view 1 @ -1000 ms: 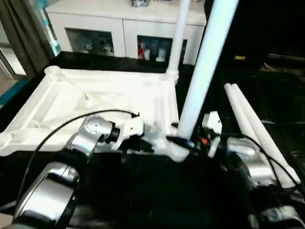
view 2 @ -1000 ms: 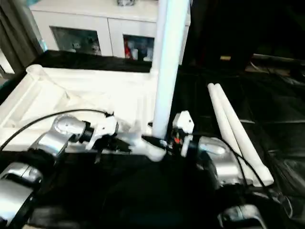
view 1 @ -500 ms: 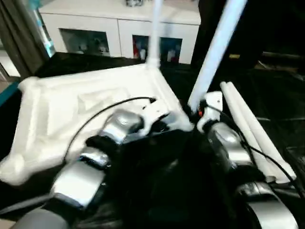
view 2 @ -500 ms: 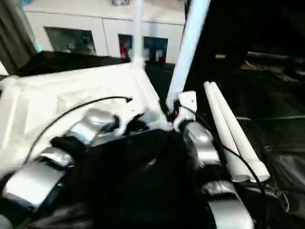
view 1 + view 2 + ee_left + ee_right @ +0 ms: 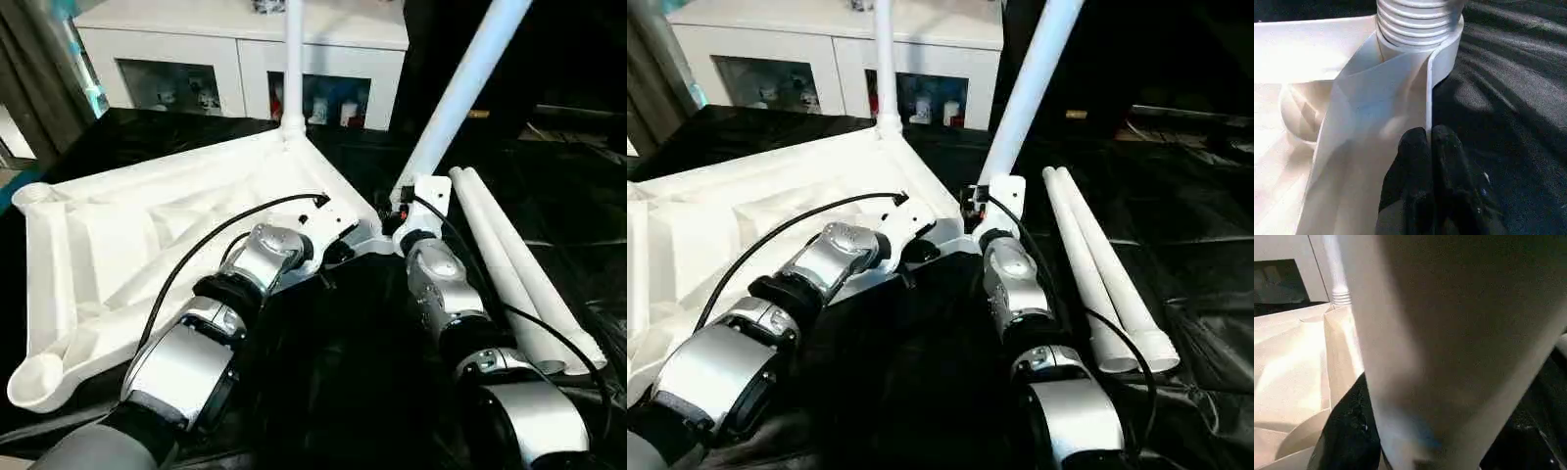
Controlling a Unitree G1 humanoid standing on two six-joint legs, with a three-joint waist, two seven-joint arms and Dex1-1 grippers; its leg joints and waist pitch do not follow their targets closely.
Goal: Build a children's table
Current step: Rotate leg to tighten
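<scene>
Forearms reach to the tabletop's near corner on the black sheet. The left gripper pinches its thin rim; the right gripper clasps a tilted leg. Two legs lie rightward; another leg stands at the far corner.

Head cameras looked forward and down over both forearms at the tabletop; wrist cameras sat close against its corner.

smooth white plastic table top, silver metal forearms.
</scene>
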